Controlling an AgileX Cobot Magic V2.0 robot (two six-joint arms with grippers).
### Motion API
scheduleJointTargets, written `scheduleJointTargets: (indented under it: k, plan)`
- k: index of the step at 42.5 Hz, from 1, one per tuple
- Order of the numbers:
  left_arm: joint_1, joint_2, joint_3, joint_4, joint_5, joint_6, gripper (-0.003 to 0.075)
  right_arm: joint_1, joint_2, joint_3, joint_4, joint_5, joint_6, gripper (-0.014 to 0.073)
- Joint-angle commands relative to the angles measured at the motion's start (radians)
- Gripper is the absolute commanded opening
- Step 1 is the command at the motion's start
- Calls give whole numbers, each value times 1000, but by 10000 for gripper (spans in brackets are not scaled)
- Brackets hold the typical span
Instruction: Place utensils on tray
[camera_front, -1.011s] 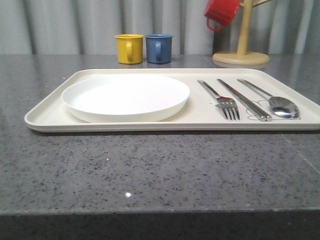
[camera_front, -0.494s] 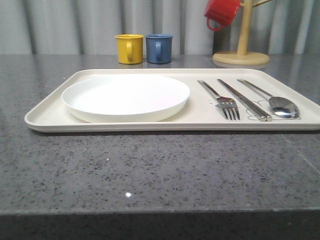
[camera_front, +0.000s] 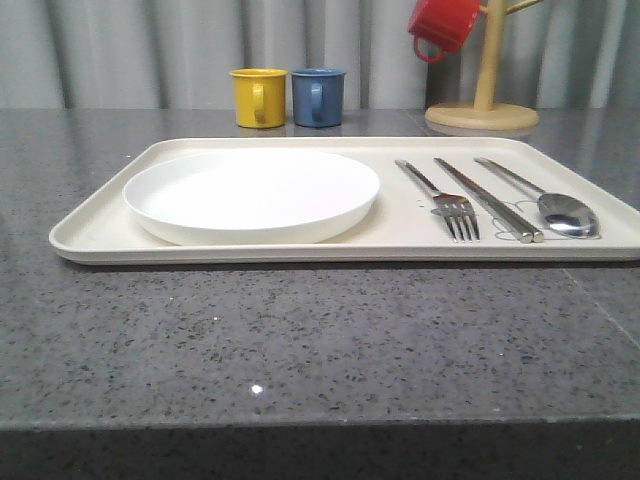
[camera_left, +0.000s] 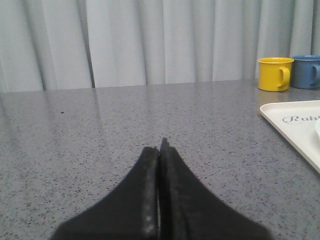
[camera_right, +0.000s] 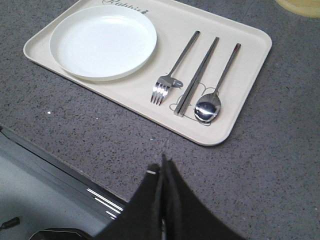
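Nothing has moved since a second ago. The tray (camera_front: 400, 235) holds the plate (camera_front: 252, 195) at its nine o'clock side, and the fork (camera_front: 445, 200), chopsticks (camera_front: 490, 200) and spoon (camera_front: 550, 200) lie side by side toward three o'clock. The left gripper (camera_left: 160, 145) and the right gripper (camera_right: 164, 162) are both pressed closed, empty, over bare countertop (camera_front: 300, 340).

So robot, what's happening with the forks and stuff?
Left gripper shut, right gripper shut, both empty. Fork, chopsticks, spoon, plate all on tray. Nothing in the way.
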Motion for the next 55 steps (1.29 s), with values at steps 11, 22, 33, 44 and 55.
scheduleJointTargets:
  k: [11, 22, 33, 44, 55]
  plan:
    - [-1, -22, 5, 0, -82, -11, -20, -1, 7, -24, -3, -63, -6, -115]
    - [-1, -22, 5, 0, -82, -11, -20, -1, 7, -24, -3, -63, -6, -115]
    - [-1, -22, 5, 0, -82, -11, -20, -72, -72, 66, -16, -190, -6, -115]
    - [-1, -22, 5, 0, -82, -11, -20, -278, -301, 505, -29, -749, -6, -115]
    - [-1, -22, 5, 0, -82, -11, -20, -361, -460, 851, -13, -1085, -6, -115]
